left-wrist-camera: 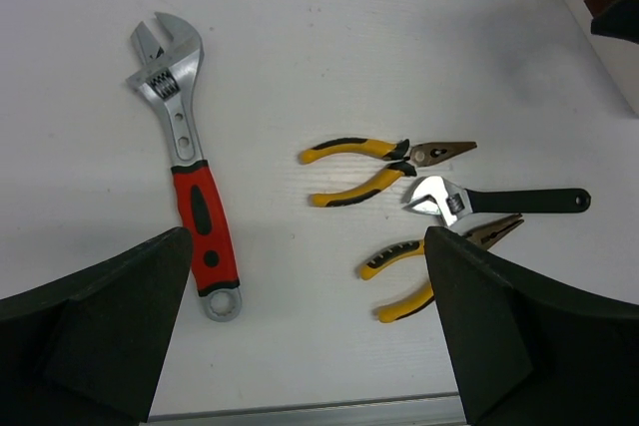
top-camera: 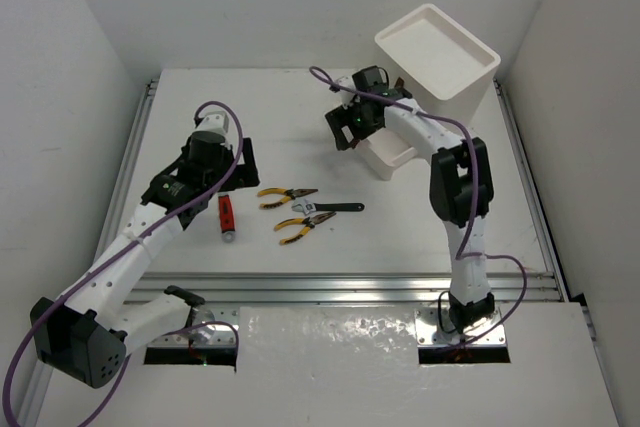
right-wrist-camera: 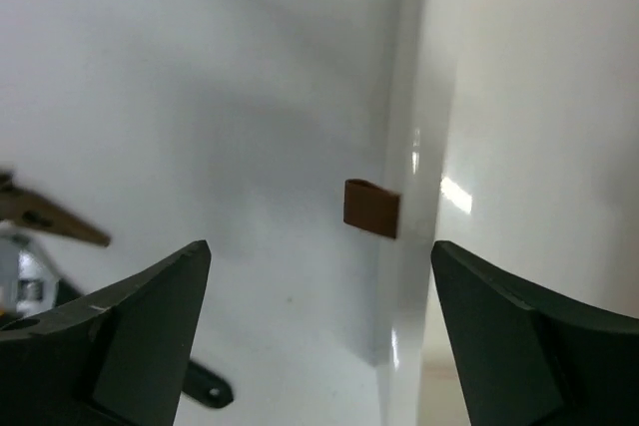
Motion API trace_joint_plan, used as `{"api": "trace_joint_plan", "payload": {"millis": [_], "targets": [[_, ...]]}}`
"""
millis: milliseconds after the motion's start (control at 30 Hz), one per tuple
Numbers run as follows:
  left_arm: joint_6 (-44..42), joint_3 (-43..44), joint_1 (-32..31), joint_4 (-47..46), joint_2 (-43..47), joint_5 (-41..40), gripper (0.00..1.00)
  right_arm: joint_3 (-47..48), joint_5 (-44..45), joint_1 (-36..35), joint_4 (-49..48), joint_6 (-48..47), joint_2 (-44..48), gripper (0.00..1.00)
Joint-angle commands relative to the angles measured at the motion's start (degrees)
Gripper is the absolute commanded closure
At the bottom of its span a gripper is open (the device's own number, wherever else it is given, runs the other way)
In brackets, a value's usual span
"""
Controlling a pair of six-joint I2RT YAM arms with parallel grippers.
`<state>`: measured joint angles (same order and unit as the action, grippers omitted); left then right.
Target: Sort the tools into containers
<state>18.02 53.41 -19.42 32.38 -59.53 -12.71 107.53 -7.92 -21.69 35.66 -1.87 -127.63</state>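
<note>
Wide-spread black fingers (left-wrist-camera: 100, 326) of the left gripper (left-wrist-camera: 308, 276) frame the left wrist view: the red-handled wrench (left-wrist-camera: 195, 197) lies by one finger, with yellow-handled pliers (left-wrist-camera: 384, 167) and the black-handled wrench (left-wrist-camera: 499, 202) toward the other. Right wrist: the right gripper (right-wrist-camera: 319, 266) gapes too. A dark red tab (right-wrist-camera: 371, 209) on the white drawer unit (right-wrist-camera: 499, 147) sits ahead between its fingers, apart. From above, what may be a pulled-out drawer (top-camera: 392, 159) juts beside that gripper.
</note>
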Motion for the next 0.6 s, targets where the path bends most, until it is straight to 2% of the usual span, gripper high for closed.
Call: {"api": "trace_joint_plan", "payload": {"millis": [0, 67, 167, 200, 267, 367, 567], "targets": [[0.3, 0.6, 1.1, -1.2, 1.1, -2.7, 0.00, -2.2, -2.4, -5.8, -4.4, -1.3, 9.8, 0.07], [1.8, 1.0, 2.7, -0.3, 2.1, -7.5, 0.00, -5.5, -4.5, -9.2, -6.0, -3.8, 12.4, 0.05], [7.2, 1.4, 8.5, 1.4, 5.5, -12.9, 0.00, -7.7, -15.7, -12.5, -6.3, -13.1, 11.6, 0.07], [8.2, 1.2, 10.1, 1.7, 6.6, -13.8, 0.00, -7.5, -16.4, -13.4, -6.0, -14.6, 10.6, 0.08], [9.8, 0.9, 12.1, 1.9, 10.4, -16.7, 0.00, -4.0, -15.4, -16.3, -3.2, -17.0, 6.1, 0.09], [9.1, -0.1, 12.3, 0.5, 14.2, -16.8, 0.00, -0.7, -13.9, -19.8, -2.3, -21.5, 1.4, 0.10], [8.2, 0.2, 12.2, 0.8, 12.8, -14.9, 0.00, 4.9, -11.8, -22.6, 0.4, -28.8, -6.8, 0.10]]}}
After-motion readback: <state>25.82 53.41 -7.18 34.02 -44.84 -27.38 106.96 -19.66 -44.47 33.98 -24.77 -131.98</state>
